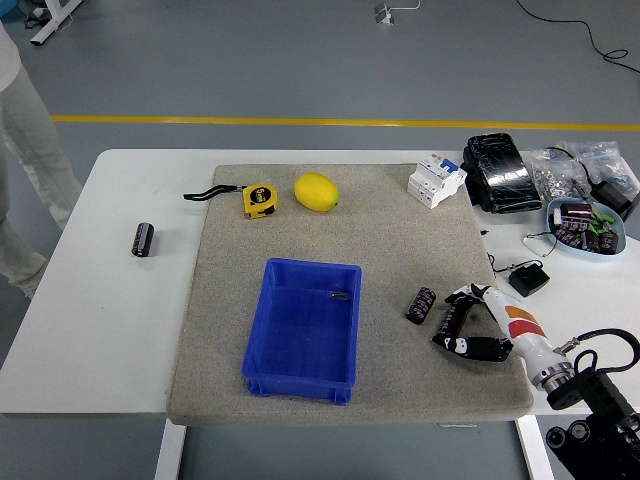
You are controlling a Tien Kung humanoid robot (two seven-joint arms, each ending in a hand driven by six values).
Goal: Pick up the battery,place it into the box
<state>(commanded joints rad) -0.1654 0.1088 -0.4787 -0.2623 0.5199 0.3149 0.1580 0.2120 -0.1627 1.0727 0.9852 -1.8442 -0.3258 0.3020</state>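
Observation:
A black cylindrical battery (421, 305) lies on the grey mat (400, 240), to the right of the blue box (303, 329). My right hand (458, 320) rests on the mat just right of this battery, fingers loosely curved and holding another black battery, a small gap between them and the first one. A small dark item (340, 295) lies inside the box near its far right corner. A third black battery (144, 239) lies on the bare white table at the left. The left arm is out of view.
A yellow tape measure (260, 199) and a lemon (316, 191) sit at the mat's far side. A white circuit breaker (437, 180), black bag (500, 173), blue bowl of parts (586, 226) and black adapter (528, 279) crowd the right. A person's legs (25, 150) stand far left.

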